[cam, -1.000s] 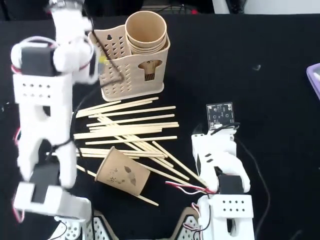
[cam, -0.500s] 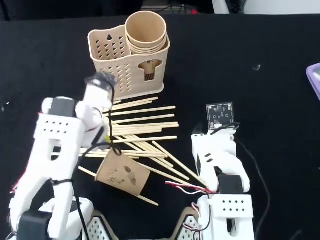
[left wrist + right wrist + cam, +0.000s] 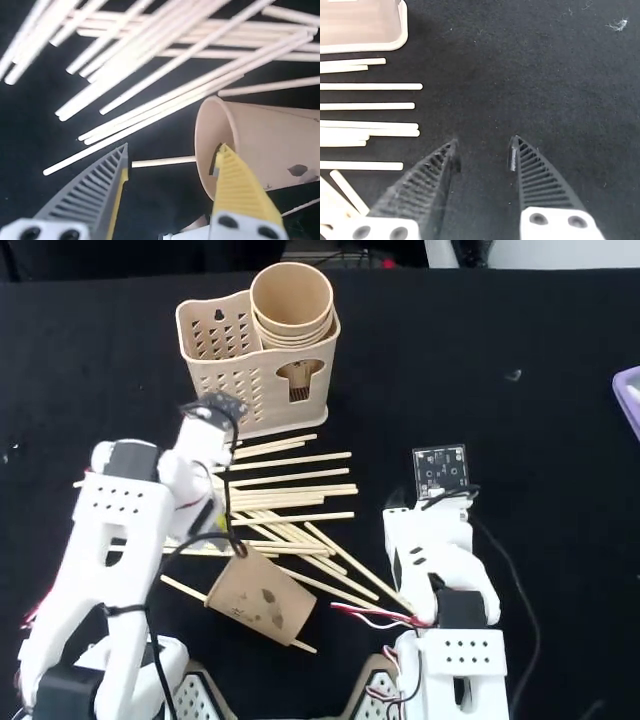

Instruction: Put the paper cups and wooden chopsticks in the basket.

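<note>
A paper cup (image 3: 262,600) lies on its side among scattered wooden chopsticks (image 3: 290,495) on the black table. My left gripper (image 3: 225,535) is low at the cup's mouth. In the left wrist view the left gripper (image 3: 172,147) is open, its yellow finger (image 3: 235,180) at the rim of the cup (image 3: 265,140) and its grey finger (image 3: 95,185) outside, over the chopsticks (image 3: 165,55). The beige basket (image 3: 255,365) stands at the back with stacked paper cups (image 3: 292,302) in one compartment. My right gripper (image 3: 484,142) is open over bare table beside chopstick ends (image 3: 370,106).
The right arm (image 3: 435,560) sits at the front right, next to the chopstick pile. A purple object (image 3: 630,395) shows at the table's right edge. A corner of the basket (image 3: 365,25) appears in the right wrist view.
The left arm swung from beside the basket down to the lying cup. The cup shifted slightly toward the front right. The right arm kept still.
</note>
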Controlling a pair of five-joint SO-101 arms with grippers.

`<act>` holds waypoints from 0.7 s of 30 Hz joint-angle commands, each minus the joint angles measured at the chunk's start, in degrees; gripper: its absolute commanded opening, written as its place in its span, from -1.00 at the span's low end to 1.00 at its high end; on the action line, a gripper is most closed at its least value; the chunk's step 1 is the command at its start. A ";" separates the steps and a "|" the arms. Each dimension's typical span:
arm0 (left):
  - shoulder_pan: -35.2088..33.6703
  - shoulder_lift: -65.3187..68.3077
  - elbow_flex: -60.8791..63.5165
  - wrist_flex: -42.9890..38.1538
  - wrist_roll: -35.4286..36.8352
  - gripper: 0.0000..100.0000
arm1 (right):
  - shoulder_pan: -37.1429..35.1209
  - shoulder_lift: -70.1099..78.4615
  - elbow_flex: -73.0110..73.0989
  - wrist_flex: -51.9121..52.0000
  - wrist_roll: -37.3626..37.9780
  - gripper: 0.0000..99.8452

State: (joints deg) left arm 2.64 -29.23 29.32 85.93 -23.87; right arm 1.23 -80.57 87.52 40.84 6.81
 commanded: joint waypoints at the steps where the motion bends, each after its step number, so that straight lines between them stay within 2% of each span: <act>1: -0.13 -1.58 -10.07 6.68 -0.62 -0.45 | 0.70 -0.75 -0.40 -0.97 0.00 -0.67; 5: 1.10 -1.05 -16.13 14.51 -0.62 -0.45 | 0.70 -0.75 -0.40 -0.97 0.00 -0.67; 11: 10.07 -1.41 -5.67 14.68 -0.62 -0.45 | 0.70 -0.75 -0.31 -0.97 0.00 -0.67; 15: 16.31 -2.02 -3.38 14.77 -0.26 -0.45 | 0.70 -0.75 -0.31 -0.97 0.00 -0.67; 21: 16.84 -3.16 -3.03 14.68 0.18 -0.45 | 0.70 -0.75 -0.31 -0.97 0.00 -0.67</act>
State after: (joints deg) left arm 18.99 -30.99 26.42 99.91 -23.78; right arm 1.23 -80.57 87.52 40.84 6.81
